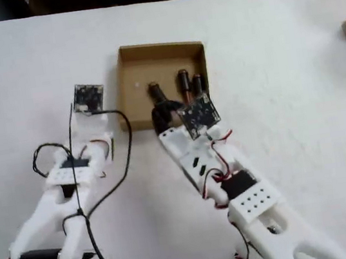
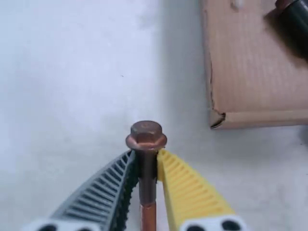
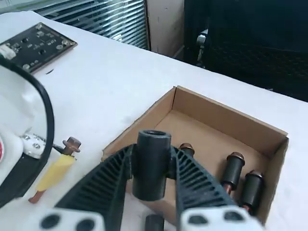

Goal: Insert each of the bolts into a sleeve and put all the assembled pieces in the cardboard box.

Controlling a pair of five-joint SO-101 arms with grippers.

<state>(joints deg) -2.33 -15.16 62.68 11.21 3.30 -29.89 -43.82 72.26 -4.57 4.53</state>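
High view: the cardboard box (image 1: 127,64) sits on the white worktop (image 1: 279,55), ahead of both arms. Three assembled pieces (image 1: 183,82) lie inside it, toward its right and near sides. The right pincer (image 1: 163,113) is at the box's near edge. The left arm (image 1: 69,177) stands to the left of the box, apart from it.

Left wrist view: the left pincer (image 2: 147,156) is drawn narrow on a copper-coloured bolt (image 2: 146,136). It grips the shank just under the flanged head, with the grey finger (image 2: 106,187) on one side and the yellow finger (image 2: 187,187) on the other. The bolt head is over bare worktop, near a corner of the box.

Right wrist view: the right pincer clamps a dark sleeve (image 3: 151,168), held upright with its open bore uppermost, just in front of the box's near wall. Beyond it the three assembled pieces rest on the box floor, their bolt heads showing. The left pincer and its bolt appear off to the side of the box, clear of its wall.
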